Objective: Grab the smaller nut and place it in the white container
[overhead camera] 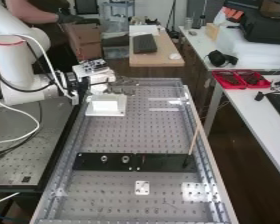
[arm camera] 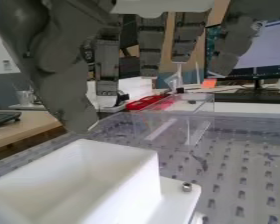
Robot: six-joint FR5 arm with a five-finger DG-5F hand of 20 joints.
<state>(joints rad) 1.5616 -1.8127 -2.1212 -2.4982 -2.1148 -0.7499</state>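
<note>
1. perforated metal bench (overhead camera: 140, 135) runs lengthways through the room, with a wooden desk (overhead camera: 156, 60) past its far end around 12 o'clock and red trays (overhead camera: 242, 79) on a white table (overhead camera: 254, 107) off toward 2 o'clock (clock faces are all read on the high view, fyi)
2. white arm (overhead camera: 16, 67) comes in from about 10 o'clock, and its hand (overhead camera: 114, 91) is up near the far end of the bench, just beside the white container (overhead camera: 105, 104) at its 12 to 1 o'clock
3. the hand's wide right now: in the wrist view the fingers (arm camera: 151, 47) hang pretty straight and the thumb (arm camera: 69, 97) sits well apart from them. thumb tip is near the container's rim, can't tell if it's touching
4. container's upright and open at the top, sitting on a white base plate (overhead camera: 119, 112), around 11 o'clock from the flat black bar (overhead camera: 165, 161)
5. as for the smaller nut, honestly can't tell where it is
6. larger nut (overhead camera: 104, 158) stands on the bar toward 9 o'clock, bearing (overhead camera: 125, 159) beside it at the nut's 3 o'clock
7. thin light stick (overhead camera: 194, 138) leans at the bar's 3 o'clock end, and a small white plate (overhead camera: 138, 185) lies on the bench at 6 o'clock from the bar
</note>
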